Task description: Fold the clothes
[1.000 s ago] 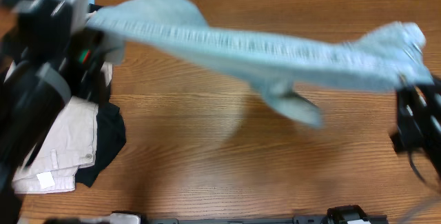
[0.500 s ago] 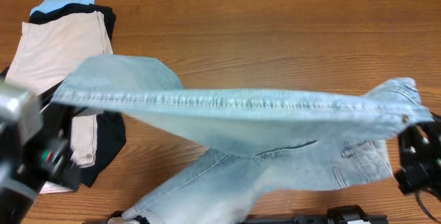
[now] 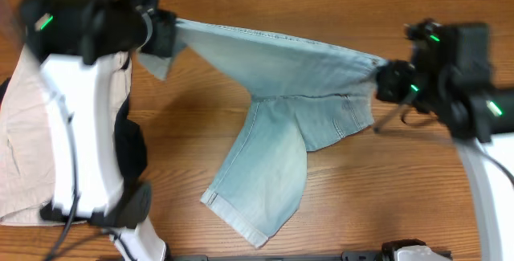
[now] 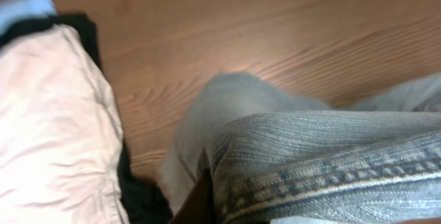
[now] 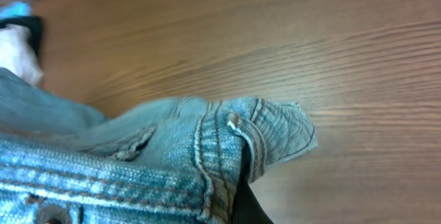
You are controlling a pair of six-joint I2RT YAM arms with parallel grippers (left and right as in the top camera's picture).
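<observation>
Seen from overhead, light blue denim shorts point(image 3: 281, 76) stretch above the worktop point(image 3: 385, 197). The left hand point(image 3: 163, 34) clenches a leg's hem end and the right hand point(image 3: 385, 80) the waistband, and one leg drapes onto the worktop. Only the right wrist view shows the waistband's stitched corner close up.

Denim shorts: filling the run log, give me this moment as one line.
object: denim shorts | state: side stretched taut, leg draped on table | left gripper: holding leg hem end | right gripper: holding other end
</observation>
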